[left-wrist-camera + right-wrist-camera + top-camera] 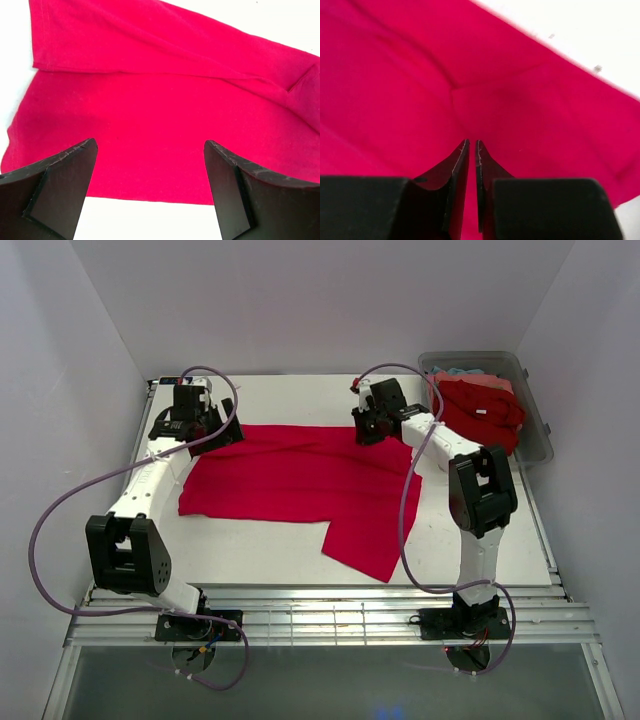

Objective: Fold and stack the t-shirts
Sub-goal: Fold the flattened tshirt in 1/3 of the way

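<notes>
Plain crimson shirt (pixel 290 480) on a white table (pixel 260 545); the clear bin (pixel 537 443) holds more red shirts (pixel 480 410) (and a light blue shirt (pixel 462 371) peeking behind them). Arms (pixel 440 440) are white and black, cables (pixel 403 510) purple.

Bright, even, diffuse light fills the white enclosure (pixel 300 300), with shadows on the table (pixel 260 540) faint and soft. In the wrist views bare table washes out to glaring white, and the shirt (pixel 395 75) looks soft, its weave lost.

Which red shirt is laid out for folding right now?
The crimson t-shirt spread flat on the table, the right gripper empty above it. The other red shirt lies bunched in the clear bin.
</notes>
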You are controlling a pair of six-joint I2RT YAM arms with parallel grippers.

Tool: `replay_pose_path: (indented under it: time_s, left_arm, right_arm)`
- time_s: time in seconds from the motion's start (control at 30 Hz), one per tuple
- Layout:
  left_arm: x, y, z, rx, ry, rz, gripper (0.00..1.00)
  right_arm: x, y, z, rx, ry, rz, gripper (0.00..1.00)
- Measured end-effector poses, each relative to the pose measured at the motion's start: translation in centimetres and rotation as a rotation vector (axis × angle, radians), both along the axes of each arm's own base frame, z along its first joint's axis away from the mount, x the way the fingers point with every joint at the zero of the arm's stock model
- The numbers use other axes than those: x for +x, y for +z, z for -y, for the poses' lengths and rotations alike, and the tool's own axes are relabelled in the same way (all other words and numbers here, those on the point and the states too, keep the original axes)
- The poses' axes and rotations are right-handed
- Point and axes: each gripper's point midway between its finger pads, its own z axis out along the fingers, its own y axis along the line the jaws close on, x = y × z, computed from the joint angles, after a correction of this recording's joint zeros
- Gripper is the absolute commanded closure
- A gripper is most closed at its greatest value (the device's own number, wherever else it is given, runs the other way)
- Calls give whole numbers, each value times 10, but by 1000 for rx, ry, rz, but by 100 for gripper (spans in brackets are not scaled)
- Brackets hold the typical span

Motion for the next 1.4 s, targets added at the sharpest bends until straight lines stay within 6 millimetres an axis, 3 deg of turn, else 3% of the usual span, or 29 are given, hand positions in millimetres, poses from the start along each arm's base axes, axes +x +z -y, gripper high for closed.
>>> replay_pose_path:
  time_s: [0.2, 0.27, 0.37, 0.47, 0.67, 0.77, 1.13, 1.4]
  left_arm:
    - [-6, 0, 1, -8, 0, -2, 2]
    - [-8, 3, 1, -11, -2, 3, 2]
    - [-11, 7, 1, -16, -3, 16, 2]
    - [-19, 7, 2, -22, -3, 17, 2]
    - [-36, 6, 3, -35, -13, 20, 2]
    - [-41, 8, 2, -30, -22, 32, 2]
    - [-43, 34, 0, 2, -59, 159, 2]
    - [-36, 28, 1, 2, -59, 154, 2]
  right_arm:
    - [-56, -31, -4, -59, 49, -82, 84]
    - [-70, -44, -3, -82, 57, -109, 78]
    - [-74, -49, -2, -97, 44, -119, 68]
    - [-59, -41, -2, -100, 6, -87, 59]
    - [9, -21, -15, -101, -74, 26, 58]
    - [30, -22, -16, -111, -104, 52, 59]
    - [66, -40, 7, -156, -185, 48, 59]
    - [72, -39, 12, -157, -197, 45, 59]
